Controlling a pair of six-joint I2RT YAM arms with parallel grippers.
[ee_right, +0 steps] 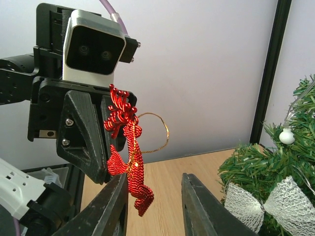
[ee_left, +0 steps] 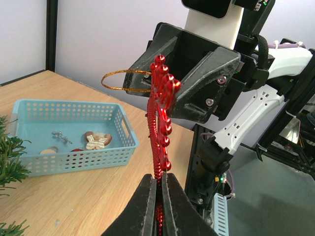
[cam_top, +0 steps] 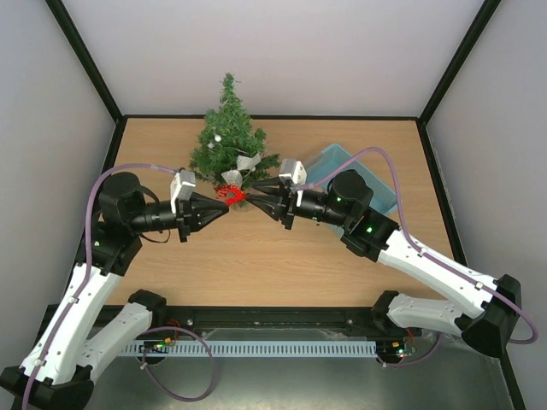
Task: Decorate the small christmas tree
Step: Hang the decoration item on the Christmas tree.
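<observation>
Red and beaded, the ornament (ee_left: 160,118) is pinched at its lower end in the tightly closed left gripper (ee_left: 158,184), with the very bottom of it in view below the fingertips. Its figure is a reindeer, clear in the right wrist view. A thin gold loop (ee_right: 168,132) curls off its top; whether that loop touches the right gripper (ee_right: 155,176) cannot be told. The right gripper's jaws stand partly apart with nothing clamped between them, and the ornament hangs just beside one finger. Both arms reach inward over the wooden table (cam_top: 282,265), forearms roughly level, and the two grippers meet nose to nose with the ornament between them. Just behind that meeting point stands the small christmas tree (cam_top: 229,141), at the back of the table. The right wrist view cuts it off at the frame edge, showing green branches, a white mesh bow (ee_right: 268,201) and a white bauble (ee_right: 286,136). A blue basket (ee_left: 78,157) sits to the right, half hidden by the right arm from above, its small contents a gingerbread-style figure, a wooden disc, a silver piece and a red item.
</observation>
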